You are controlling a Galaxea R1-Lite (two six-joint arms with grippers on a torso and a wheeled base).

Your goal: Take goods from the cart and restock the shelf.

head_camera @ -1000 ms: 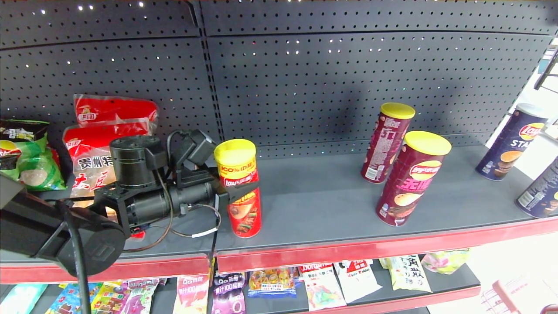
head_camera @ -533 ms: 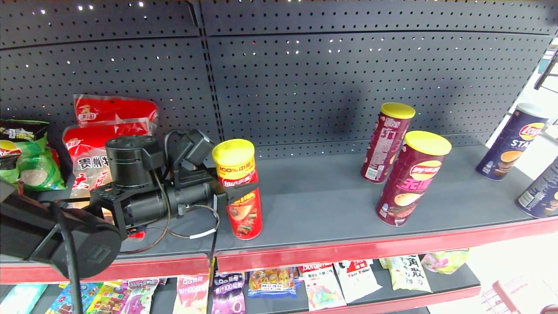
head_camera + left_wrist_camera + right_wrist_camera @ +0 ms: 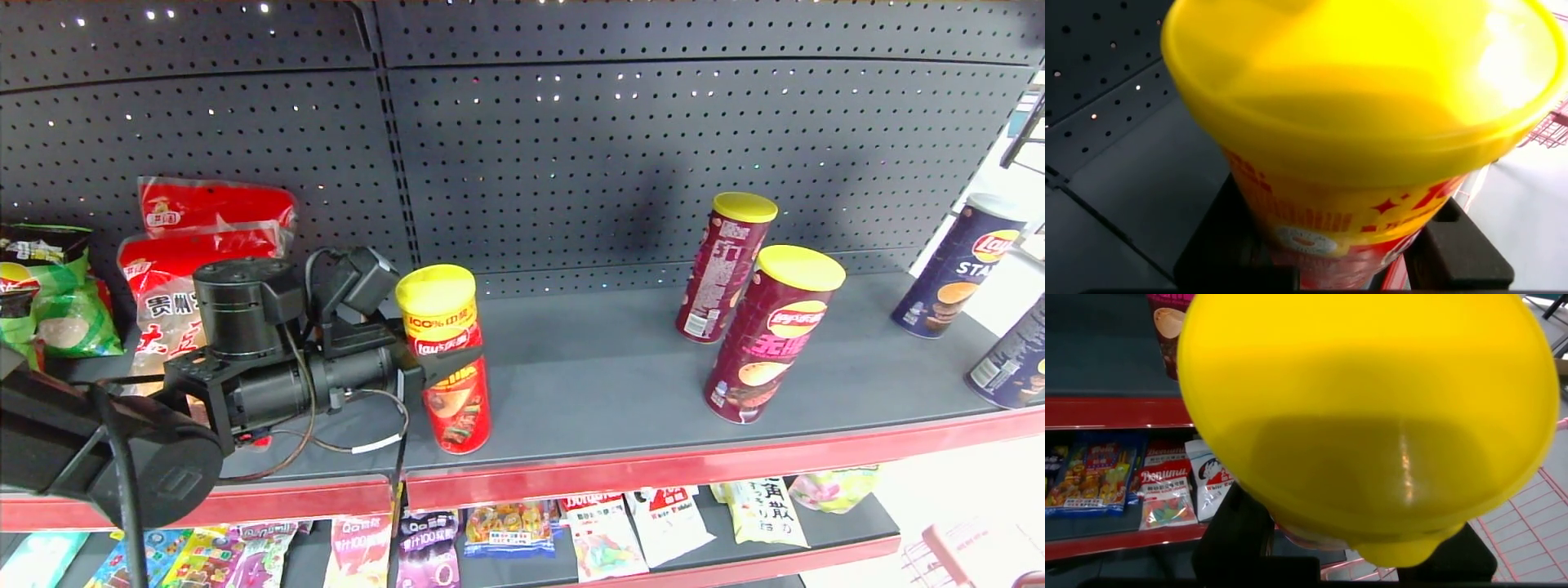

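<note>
**Held item 1.** Red can (image 3: 453, 392) with a yellow lid, upright on the shelf (image 3: 604, 384), left of centre and close to the red front lip (image 3: 653, 469). The left claw (image 3: 445, 361) is clenched around its upper half. One finger (image 3: 464, 359) crosses the label; the other is hidden behind the can. In the left wrist view the lid covers most of the body.

**Held item 2.** Second can (image 3: 1372, 416) with a yellow lid, grasped in the right claw (image 3: 1347, 549). The lid hides nearly all of its body and label. It hangs out in front of the lower shelf (image 3: 1118, 412), with the wire cart (image 3: 1535, 514) at the edge.

**Other stock, same shelf.**
- Two maroon cans (image 3: 771, 335) stand right of centre, one behind the other and nearly touching.
- Two blue cans (image 3: 955, 265) stand at the far right, the nearer one cut off by the frame.
- Red bags (image 3: 175, 278) lean on the pegboard (image 3: 612, 163), partly hidden by the left arm.
- A green bag (image 3: 49, 302) is cut off at the left edge.

**Open room.** A bare stretch of board lies between the red can and the maroon cans, and it runs back to the pegboard. The left side is crowded.

**Below.** Packets (image 3: 604, 535) lie in a row, those on the left with their lower ends cut off.
</note>
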